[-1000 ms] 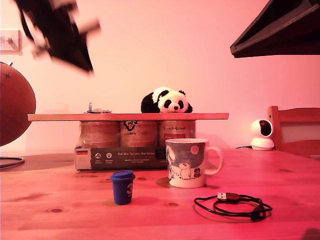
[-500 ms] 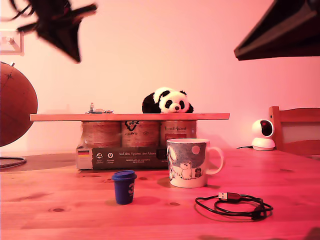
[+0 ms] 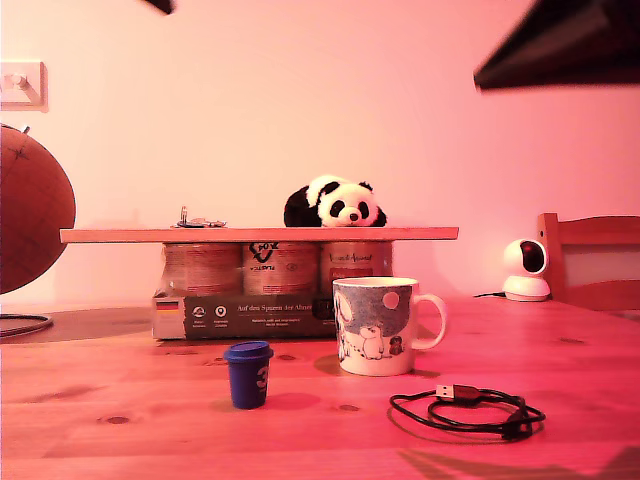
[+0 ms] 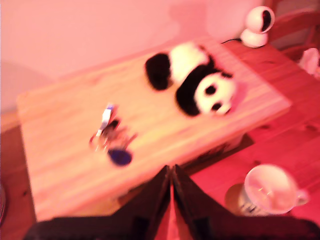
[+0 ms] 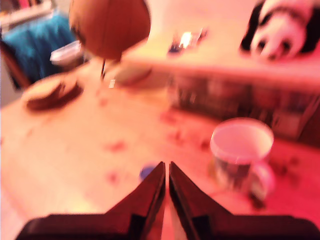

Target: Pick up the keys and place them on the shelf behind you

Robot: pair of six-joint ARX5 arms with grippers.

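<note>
One bunch of keys (image 3: 198, 221), lying on the shelf (image 3: 400, 233) near its end at the exterior view's left. One shelf, a long light plank resting across three tins (image 3: 281, 268), which stand on one dark flat box (image 3: 245, 315). One panda plush (image 3: 335, 203) also on the shelf, well apart from the keys, toward the exterior view's right.

On the wooden table (image 3: 120, 440) in front: one mug (image 3: 378, 325), one small blue cup (image 3: 246, 374), one coiled black USB cable (image 3: 470, 408). None of these touch each other. One globe (image 3: 30, 205) at the exterior view's left edge, one white security camera (image 3: 525, 268) and one wooden chair (image 3: 590, 260) at its right, one wall switch (image 3: 22, 84).

The first gripper (image 4: 171, 169) is high over the shelf, jaws clenched together, nothing between them. Its view is blurred but shows the keys (image 4: 111, 137) loose on the plank (image 4: 60, 125), with the panda (image 4: 200, 80) and the mug (image 4: 270, 190) off to the side.

The second gripper (image 5: 166, 165) is also clenched and empty, above the table. Its blurred view shows the globe (image 5: 110, 25), the mug (image 5: 242, 150) and a bright smear where the keys (image 5: 186, 39) lie.

In the exterior view, one dark arm part (image 3: 570, 45) shows at the top right and a sliver of another at the top left; which arm is which cannot be told. Nothing blocks the keys.
</note>
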